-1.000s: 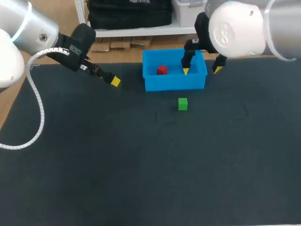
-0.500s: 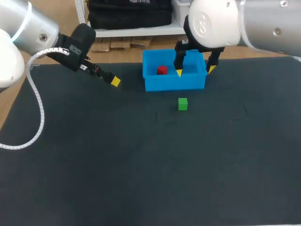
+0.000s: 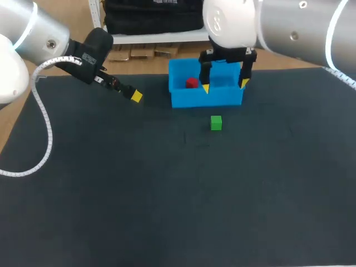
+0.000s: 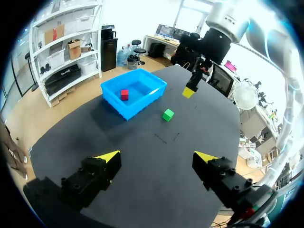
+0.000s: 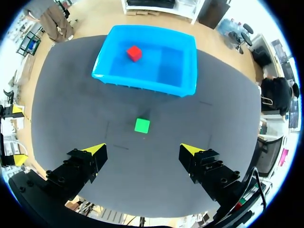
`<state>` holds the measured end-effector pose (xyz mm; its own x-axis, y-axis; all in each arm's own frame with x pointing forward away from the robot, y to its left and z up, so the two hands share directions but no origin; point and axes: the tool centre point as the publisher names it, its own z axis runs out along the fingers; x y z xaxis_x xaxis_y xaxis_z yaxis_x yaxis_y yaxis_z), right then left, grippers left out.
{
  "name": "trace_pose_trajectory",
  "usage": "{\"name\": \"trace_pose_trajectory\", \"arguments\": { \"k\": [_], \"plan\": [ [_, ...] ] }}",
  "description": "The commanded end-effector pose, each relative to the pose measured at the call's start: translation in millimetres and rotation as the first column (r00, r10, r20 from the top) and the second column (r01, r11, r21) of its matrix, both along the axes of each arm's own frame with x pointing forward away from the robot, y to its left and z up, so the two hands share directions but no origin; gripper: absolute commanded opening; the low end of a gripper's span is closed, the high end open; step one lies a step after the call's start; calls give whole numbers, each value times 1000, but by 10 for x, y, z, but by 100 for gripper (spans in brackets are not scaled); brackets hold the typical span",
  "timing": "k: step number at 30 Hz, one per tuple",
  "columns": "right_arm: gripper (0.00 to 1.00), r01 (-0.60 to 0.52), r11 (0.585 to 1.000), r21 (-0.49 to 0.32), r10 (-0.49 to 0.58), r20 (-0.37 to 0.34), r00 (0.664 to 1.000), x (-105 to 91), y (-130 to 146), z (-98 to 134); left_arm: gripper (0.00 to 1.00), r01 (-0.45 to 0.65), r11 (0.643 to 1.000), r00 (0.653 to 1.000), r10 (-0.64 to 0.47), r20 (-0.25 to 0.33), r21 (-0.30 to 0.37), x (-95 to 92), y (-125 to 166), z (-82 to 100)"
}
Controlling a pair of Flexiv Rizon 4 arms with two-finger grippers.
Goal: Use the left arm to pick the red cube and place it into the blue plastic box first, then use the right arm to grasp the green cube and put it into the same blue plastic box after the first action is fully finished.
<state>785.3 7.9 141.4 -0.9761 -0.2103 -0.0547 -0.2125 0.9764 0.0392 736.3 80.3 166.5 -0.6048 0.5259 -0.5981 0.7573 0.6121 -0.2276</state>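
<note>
The red cube [image 3: 192, 83] lies inside the blue plastic box [image 3: 206, 101] at the table's far side. On the dark mat just in front of the box sits the green cube [image 3: 216, 123]. My right gripper [image 3: 224, 86] hangs open above the mat in front of the box, empty. In the right wrist view the green cube [image 5: 142, 125] lies ahead of the open gripper [image 5: 142, 150], with the box [image 5: 142, 80] and red cube [image 5: 134, 52] beyond. My left gripper [image 3: 135, 95] is left of the box, apart from it. It stands open and empty [image 4: 156, 156], with the box [image 4: 137, 107] far ahead.
The dark mat [image 3: 167, 194] covers the table from the box to the near edge. The box stands close to the table's far edge.
My right arm has swung leftward, carrying its open gripper over the mat in front of the box. The left arm and both cubes have not moved.
</note>
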Motion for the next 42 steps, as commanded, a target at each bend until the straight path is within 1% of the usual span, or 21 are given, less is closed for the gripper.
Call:
{"name": "trace_pose_trajectory", "arguments": {
  "k": [1, 13, 28, 42],
  "plan": [
    [100, 1, 1000, -10, -1, -28, 1000, 34, 41, -33, 100, 3, 1000, 1000, -3, 3, -5, -1, 11, -7],
    [100, 25, 1000, -10, -25, -17, 1000, -20, 48, -144, 100, 3, 1000, 1000, -3, 3, -5, -1, 11, -7],
    [100, 37, 999, 1, -37, -18, 999, -108, 78, -353, 100, 3, 1000, 1000, -3, 3, -5, -1, 11, -7],
    [100, 51, 998, -21, -52, -28, 998, -108, 124, -494, 100, 3, 1000, 1000, -3, 3, -5, -1, 11, -7]
  ]
}}
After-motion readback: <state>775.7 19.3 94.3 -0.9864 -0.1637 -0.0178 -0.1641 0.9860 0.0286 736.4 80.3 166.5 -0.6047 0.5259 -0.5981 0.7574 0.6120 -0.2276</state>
